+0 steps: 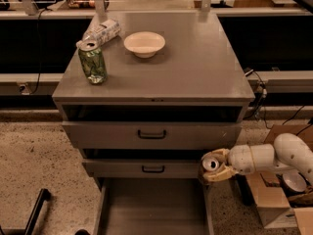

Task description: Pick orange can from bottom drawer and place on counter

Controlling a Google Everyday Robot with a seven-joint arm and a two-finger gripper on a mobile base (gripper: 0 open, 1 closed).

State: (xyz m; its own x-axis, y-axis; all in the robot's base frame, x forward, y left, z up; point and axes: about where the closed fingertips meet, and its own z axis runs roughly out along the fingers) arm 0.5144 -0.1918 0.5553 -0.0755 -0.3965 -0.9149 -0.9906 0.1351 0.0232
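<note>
Orange can (211, 164) is pinched in the pincer (206, 167), in the air just off the right front corner of the cabinet. It is level with the middle drawer and above the right rim of the open bottom drawer (152, 207), whose visible grey floor shows nothing on it. The can is tilted, its silver top turned toward the camera, with one pale finger (218, 155) above it and the other below. The jaws are spread only as wide as the can's body and press on it from both sides, touching nothing else. The step in hand appears to be the carry up to the bench (195, 67). To do it well, the arm should probably rise clear of the bench's front edge before moving inward, squeeze evenly, and bring the can upright before release. The right half of the bench is bare, so setting down there would stay well apart from the green can (93, 62), the bowl (144, 44) and the lying bottle (101, 32) on the left.
</note>
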